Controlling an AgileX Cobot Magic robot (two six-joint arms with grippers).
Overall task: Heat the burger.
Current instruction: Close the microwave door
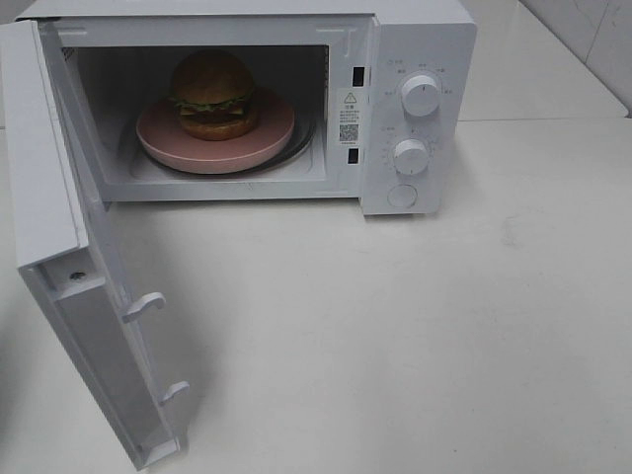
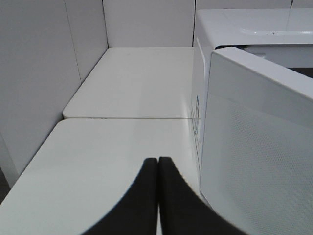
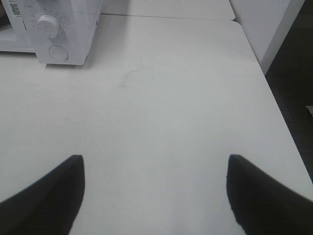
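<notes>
Exterior high shows the burger (image 1: 212, 94) upright on a plate (image 1: 168, 146) inside the microwave (image 1: 434, 39), bun up, stack axis vertical, round with no clear heading. Loading looks done; the door (image 1: 54, 227) stands open and the dials (image 1: 421, 96) look unset. Left pincer (image 2: 158, 164) is pressed together, right pincer (image 3: 154, 164) spread, both empty.

High cam looks down on microwave (image 1: 444, 99); L wrist close by door (image 2: 259, 147), R wrist sees knob (image 3: 47, 25).

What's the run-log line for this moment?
burger on pink plate inside microwave | door open | left gripper jaws shut, empty | right gripper jaws open, empty | next: close door
</notes>
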